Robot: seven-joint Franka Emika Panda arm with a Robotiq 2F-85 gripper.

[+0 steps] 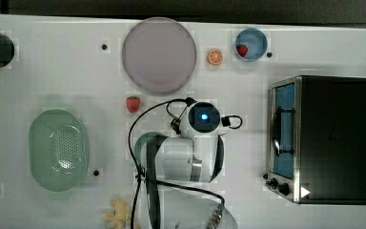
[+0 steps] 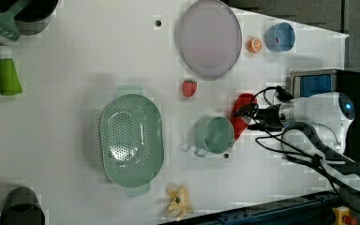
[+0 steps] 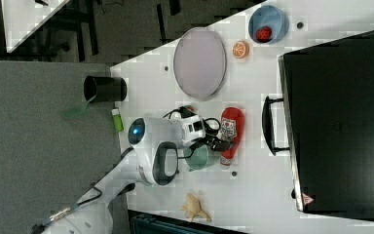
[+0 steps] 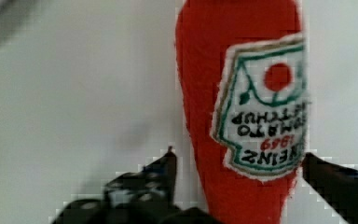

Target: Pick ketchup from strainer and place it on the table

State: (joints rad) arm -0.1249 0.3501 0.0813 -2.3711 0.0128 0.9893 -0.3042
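The red ketchup (image 4: 205,70) with its white label lies flat on the white table (image 1: 76,71), between the green mug and the oven. It shows in the left view (image 2: 243,102) and the right view (image 3: 231,127). My gripper (image 4: 237,158) hangs low over its narrow end, open, with one black finger (image 4: 165,163) on each side and a gap to the bottle. The gripper (image 2: 244,117) points toward the left view's left. The pale green strainer (image 1: 34,143) stands at the top view's left with nothing in it, far from the gripper.
A green mug (image 2: 213,135) stands right beside the ketchup. A toaster oven (image 1: 324,138) fills the top view's right. At the back are a grey plate (image 1: 158,55), an orange slice (image 1: 215,57) and a blue bowl (image 1: 257,38). A strawberry (image 1: 133,103) and a banana (image 1: 116,212) lie loose.
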